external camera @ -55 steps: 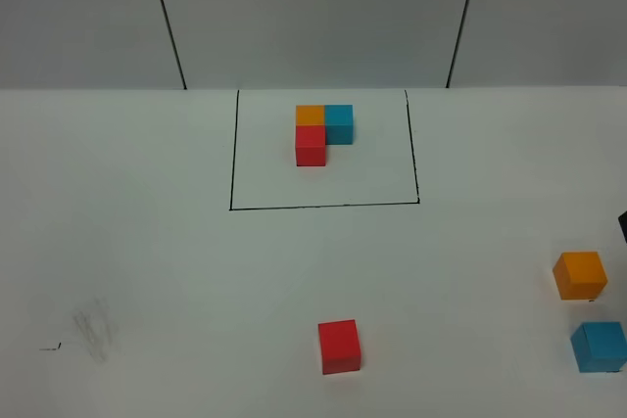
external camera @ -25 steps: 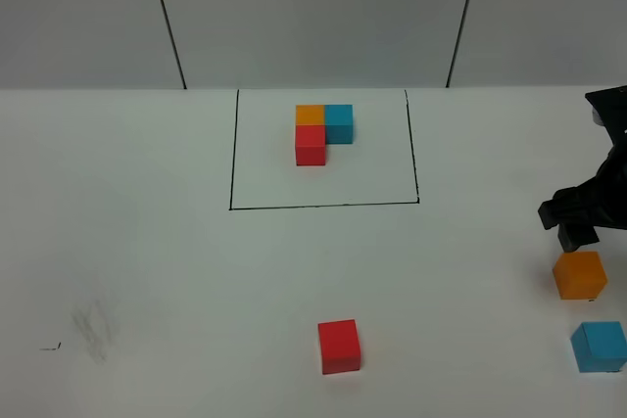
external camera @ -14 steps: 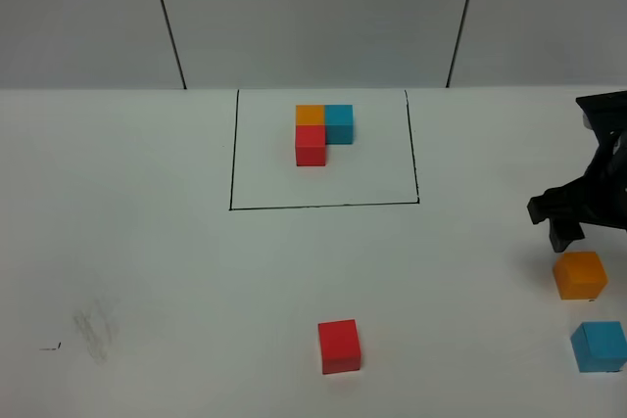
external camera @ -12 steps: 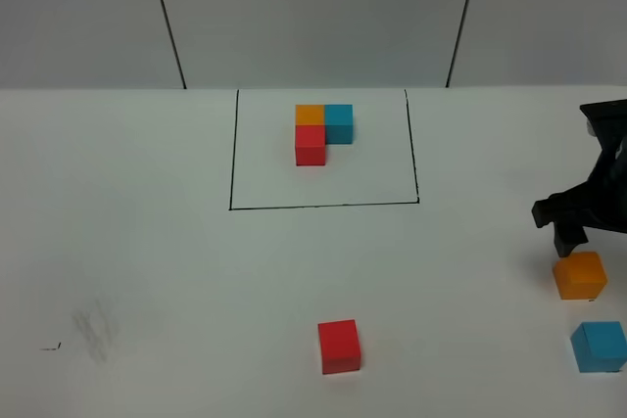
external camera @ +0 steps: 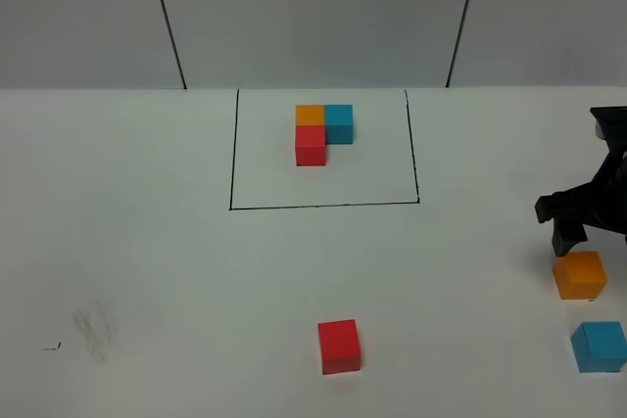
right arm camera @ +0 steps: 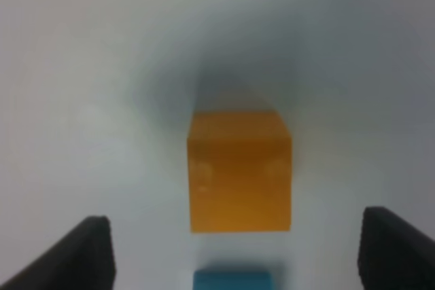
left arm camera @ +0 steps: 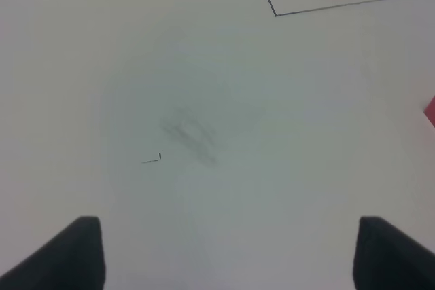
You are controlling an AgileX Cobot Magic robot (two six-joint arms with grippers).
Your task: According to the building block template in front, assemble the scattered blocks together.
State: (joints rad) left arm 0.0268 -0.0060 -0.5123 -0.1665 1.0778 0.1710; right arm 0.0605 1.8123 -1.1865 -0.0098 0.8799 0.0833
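Observation:
The building block template is a black-lined rectangle at the table's far middle, framing an L of orange, blue and red cubes. Of the scattered blocks, the red cube lies near the front middle. The orange cube and the blue cube sit at the right edge. My right gripper hangs open just above the orange cube, which lies on the table below its fingers; the blue cube shows beyond it. My left gripper is open over bare table, holding nothing.
A grey smudge with a small black mark is on the table's left front. The left wrist view catches a corner of the template line and an edge of the red cube. Grey wall panels stand behind the table.
The right arm came in from the right edge and settled over the orange cube, drifting only slightly in the last second. The cubes have not moved.

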